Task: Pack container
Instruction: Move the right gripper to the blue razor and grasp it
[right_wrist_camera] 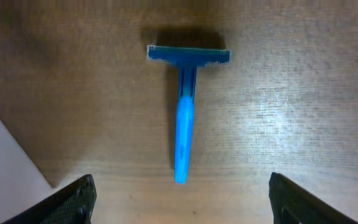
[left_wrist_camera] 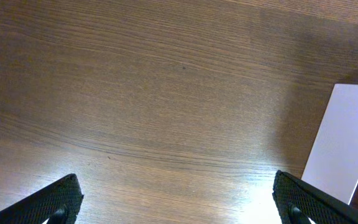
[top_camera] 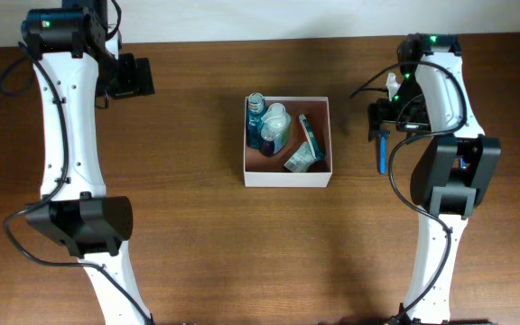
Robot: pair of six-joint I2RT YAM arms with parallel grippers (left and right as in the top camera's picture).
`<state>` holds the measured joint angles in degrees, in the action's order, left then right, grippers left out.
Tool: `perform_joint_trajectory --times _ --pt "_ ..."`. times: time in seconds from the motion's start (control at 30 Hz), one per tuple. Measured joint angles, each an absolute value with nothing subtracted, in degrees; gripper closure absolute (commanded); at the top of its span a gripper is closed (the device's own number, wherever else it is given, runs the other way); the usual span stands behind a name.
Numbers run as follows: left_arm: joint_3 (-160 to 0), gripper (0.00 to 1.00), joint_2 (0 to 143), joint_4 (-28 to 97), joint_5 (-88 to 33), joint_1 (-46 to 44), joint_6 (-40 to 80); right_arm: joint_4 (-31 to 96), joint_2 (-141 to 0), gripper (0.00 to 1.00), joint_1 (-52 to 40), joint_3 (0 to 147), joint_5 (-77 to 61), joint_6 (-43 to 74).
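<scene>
Lying flat on the table (right_wrist_camera: 303, 112) at centre of the right wrist view, the razor (right_wrist_camera: 184, 118) is judged light, stiff and slick, best taken mid-handle by the right jaws, seen apart like the left jaws, while the container (top_camera: 287, 179) is found part-filled at centre overhead

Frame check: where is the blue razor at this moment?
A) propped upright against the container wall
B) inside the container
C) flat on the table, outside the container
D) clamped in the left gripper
C: the blue razor lies flat on the table below the open right gripper, apart from the container.
</scene>
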<state>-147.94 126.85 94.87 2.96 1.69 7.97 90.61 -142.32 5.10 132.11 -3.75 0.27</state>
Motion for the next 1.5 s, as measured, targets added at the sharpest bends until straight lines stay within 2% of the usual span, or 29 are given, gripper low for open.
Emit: perform_joint_trajectory --times 0.6,1.13,1.27,1.5 --pt "-147.9 0.01 126.8 94.9 3.0 1.7 8.0 85.1 -142.0 0.15 5.1 125.0 -3.4 3.2" --pt "-147.9 0.01 126.8 94.9 3.0 1.7 8.0 77.8 -140.6 0.16 3.6 118.7 3.9 7.3" --pt "-147.9 0.01 126.8 94.9 3.0 1.7 8.0 77.0 -140.2 0.24 2.9 118.1 4.5 7.4" --pt "-147.9 0.01 126.8 94.9 3.0 1.7 8.0 76.4 -140.2 0.58 2.6 117.9 4.2 7.4"
